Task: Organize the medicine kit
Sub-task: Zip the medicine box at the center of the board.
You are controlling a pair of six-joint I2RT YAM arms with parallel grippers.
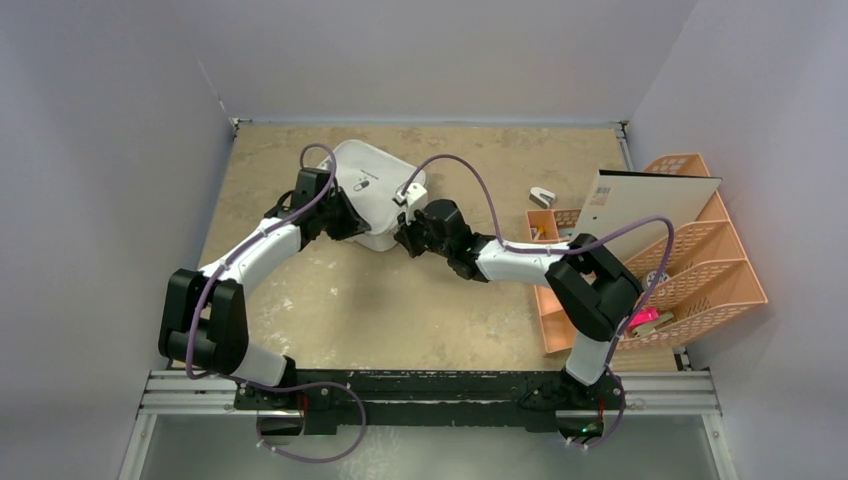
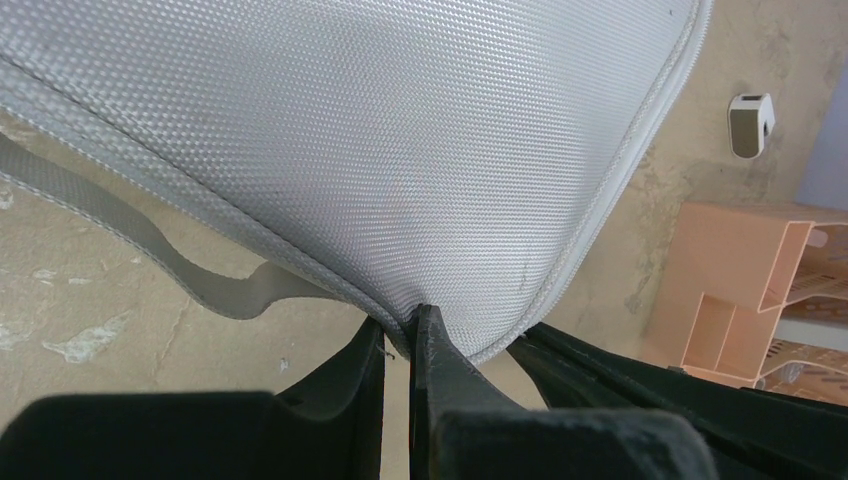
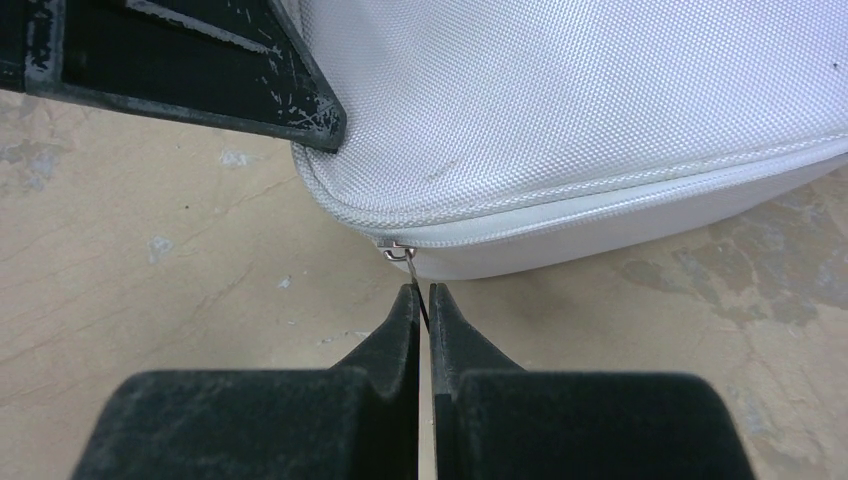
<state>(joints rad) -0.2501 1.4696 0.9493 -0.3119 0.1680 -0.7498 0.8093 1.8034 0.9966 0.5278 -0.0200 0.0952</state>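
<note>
The medicine kit (image 1: 375, 185) is a white, rounded case with a woven surface and a zipper seam, lying at the back middle of the table. My left gripper (image 1: 345, 225) is shut on its near-left rim; in the left wrist view the fingertips (image 2: 398, 325) pinch the piped edge of the kit (image 2: 400, 130). My right gripper (image 1: 405, 238) is at the kit's near-right corner. In the right wrist view it (image 3: 420, 292) is shut on the thin metal zipper pull (image 3: 410, 268) hanging from the kit (image 3: 560, 110).
A peach lattice desk organizer (image 1: 690, 250) stands at the right edge, holding a white board (image 1: 650, 205) and a pink item (image 1: 643, 318). A small white and grey object (image 1: 541, 196) lies between the kit and the organizer. A grey strap (image 2: 200, 280) trails from the kit.
</note>
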